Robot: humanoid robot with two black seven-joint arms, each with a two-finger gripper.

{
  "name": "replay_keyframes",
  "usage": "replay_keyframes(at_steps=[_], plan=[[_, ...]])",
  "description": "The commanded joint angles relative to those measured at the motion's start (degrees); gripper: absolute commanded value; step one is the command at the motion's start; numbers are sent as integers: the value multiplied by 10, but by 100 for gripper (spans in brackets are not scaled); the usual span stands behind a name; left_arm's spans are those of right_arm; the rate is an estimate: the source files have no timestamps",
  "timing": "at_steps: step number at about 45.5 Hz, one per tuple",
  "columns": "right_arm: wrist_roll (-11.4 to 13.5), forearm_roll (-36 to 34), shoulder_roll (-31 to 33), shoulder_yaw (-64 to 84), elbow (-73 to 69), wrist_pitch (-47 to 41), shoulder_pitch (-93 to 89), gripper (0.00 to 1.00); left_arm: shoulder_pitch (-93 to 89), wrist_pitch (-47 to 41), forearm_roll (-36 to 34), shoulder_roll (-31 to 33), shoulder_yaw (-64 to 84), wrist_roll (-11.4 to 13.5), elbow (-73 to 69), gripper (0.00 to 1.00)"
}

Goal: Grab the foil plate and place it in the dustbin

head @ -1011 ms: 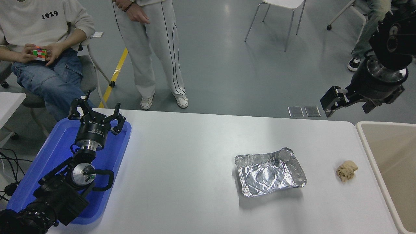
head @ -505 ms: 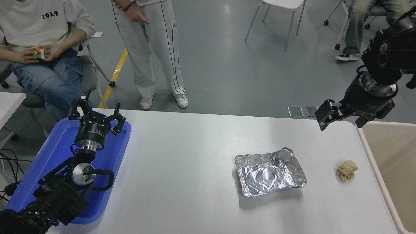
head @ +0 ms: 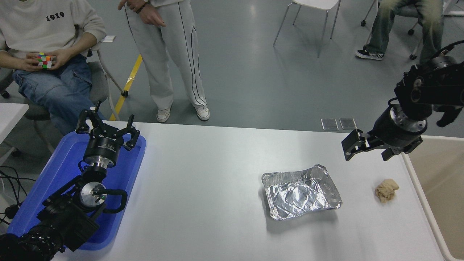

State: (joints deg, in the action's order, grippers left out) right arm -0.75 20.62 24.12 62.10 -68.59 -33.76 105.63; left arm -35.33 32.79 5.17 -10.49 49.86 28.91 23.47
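The foil plate, shiny crinkled silver with a shallow rim, lies flat on the white table right of centre. At the right edge stands the beige dustbin with its pale rim. My right gripper hangs open above the table's far right part, behind and to the right of the foil plate, with nothing between its fingers. Over the blue tray at the lower left, my left gripper is parked open.
A small crumpled tan paper wad lies between the foil plate and the dustbin. The blue tray sits at the table's left edge. One person sits and another stands at the far left; a white chair stands further back.
My right arm has come down and to the left, from above the dustbin's far corner to over the table near the foil plate. The foil plate and the left arm have not moved.
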Motion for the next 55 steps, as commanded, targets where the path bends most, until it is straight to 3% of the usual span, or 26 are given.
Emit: replay_keyframes(at_steps=[1,19,55], plan=[[0,6,0,-29,6,114,-62,100,0,0,0,0,0,0,0,100],[0,72,-49,-100,95,173,-238,100,0,0,0,-1,0,0,0,100],[0,103,-115,-121,223,265,-379,98,0,0,0,0,0,0,0,100]])
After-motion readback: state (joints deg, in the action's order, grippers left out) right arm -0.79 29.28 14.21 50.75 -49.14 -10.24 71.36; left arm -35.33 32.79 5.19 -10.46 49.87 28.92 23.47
